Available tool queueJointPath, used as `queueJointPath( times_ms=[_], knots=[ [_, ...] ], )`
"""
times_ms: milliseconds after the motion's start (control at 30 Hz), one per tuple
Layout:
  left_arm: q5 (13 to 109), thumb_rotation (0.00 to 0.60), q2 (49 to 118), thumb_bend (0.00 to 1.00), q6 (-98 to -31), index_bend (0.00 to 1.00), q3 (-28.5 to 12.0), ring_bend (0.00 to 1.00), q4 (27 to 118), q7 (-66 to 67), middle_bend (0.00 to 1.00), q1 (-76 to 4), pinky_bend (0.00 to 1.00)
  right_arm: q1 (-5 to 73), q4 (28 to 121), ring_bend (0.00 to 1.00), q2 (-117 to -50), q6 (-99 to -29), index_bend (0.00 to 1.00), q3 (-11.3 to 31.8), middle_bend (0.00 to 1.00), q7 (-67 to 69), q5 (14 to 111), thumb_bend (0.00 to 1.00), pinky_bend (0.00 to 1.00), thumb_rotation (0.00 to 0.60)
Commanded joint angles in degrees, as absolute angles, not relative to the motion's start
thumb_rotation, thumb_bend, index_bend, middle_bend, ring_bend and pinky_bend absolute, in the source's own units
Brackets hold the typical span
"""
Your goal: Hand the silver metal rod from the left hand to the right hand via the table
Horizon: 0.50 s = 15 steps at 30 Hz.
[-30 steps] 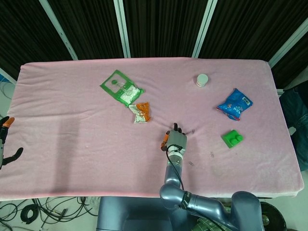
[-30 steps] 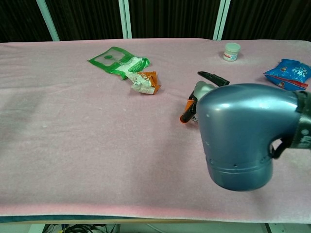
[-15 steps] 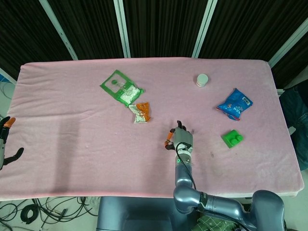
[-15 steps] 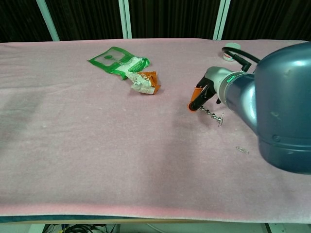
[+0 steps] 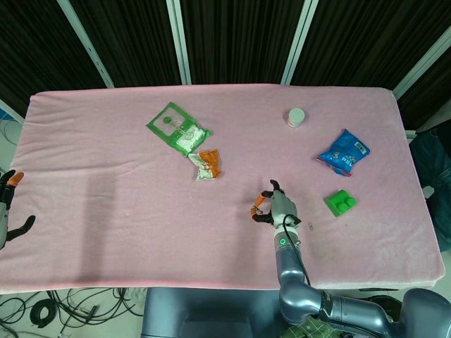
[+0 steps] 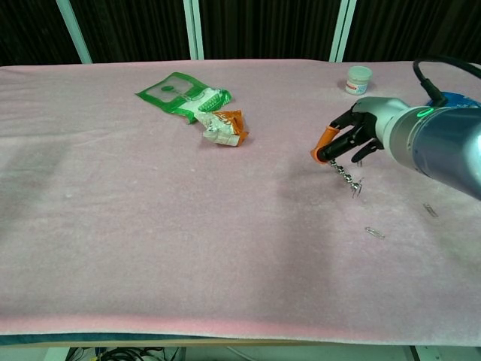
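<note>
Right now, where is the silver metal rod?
In the chest view the silver metal rod hangs from the right hand over the table's right half, slanting down toward a paper clip on the pink cloth.

Pink table cloth (image 5: 106, 176), green packet (image 5: 176, 127) (white patches), blue bag (image 5: 343, 152).

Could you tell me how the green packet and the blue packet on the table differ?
The green packet lies on the left half of the pink table, touching a small orange packet; the blue packet lies alone near the right edge. The green packet is green and white and looks flat, while the blue packet is blue with red print and looks puffier. Neither is touched by a robot hand.
</note>
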<state>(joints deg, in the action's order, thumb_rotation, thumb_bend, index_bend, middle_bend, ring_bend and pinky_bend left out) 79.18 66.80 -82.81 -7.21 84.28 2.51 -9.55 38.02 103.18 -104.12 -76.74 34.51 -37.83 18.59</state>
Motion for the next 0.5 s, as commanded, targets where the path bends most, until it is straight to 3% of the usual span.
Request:
queueJointPath(
  times_ms=[33,500],
  knots=[
    [79.13,0.6,66.92,0.24,-82.93,0.13,-7.28,0.0,84.33,2.75,0.06,-9.54,0.0,36.61,103.97,0.09,-103.18,-75.38,0.59,32.56,0.02,-34.83,19.05,0.37,0.21,0.6],
    [79.07,0.6,67.24,0.24,-83.4,0.13,-7.43,0.0,84.3,3.67,0.06,-9.45,0.0,34.32,102.56,0.09,-102.52,-74.13,0.59,25.82,0.02,-27.25,25.11,0.37,0.21,0.6]
  ],
)
